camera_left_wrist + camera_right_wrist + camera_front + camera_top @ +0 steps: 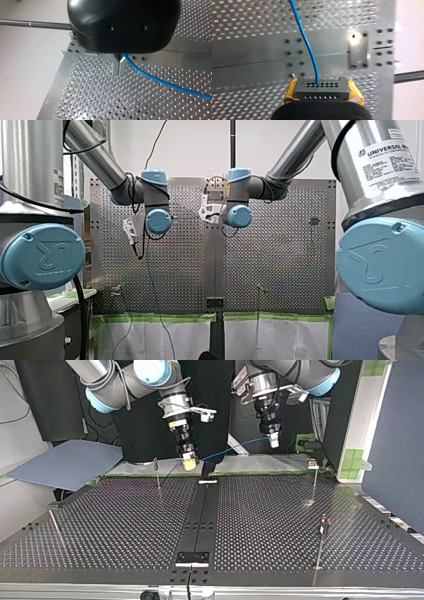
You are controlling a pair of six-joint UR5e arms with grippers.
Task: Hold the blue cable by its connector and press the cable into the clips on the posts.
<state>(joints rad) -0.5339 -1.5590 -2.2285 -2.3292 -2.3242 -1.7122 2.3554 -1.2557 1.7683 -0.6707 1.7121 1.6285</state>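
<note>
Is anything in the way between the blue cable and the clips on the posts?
Nothing visible. The thin blue cable hangs between my left gripper and the black connector in my right gripper, with only open air toward the thin metal posts on the perforated metal table.

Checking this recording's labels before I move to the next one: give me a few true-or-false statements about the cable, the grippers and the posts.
1. My right gripper clamps the black connector between its yellow pads. True.
2. The blue cable is already pressed into a clip on one of the posts. False: it hangs in the air between the two grippers, clear of every post.
3. My left gripper is shut on the blue cable. True.
4. Both grippers rest on the perforated table. False: both hang above its far edge in the top view.
</note>
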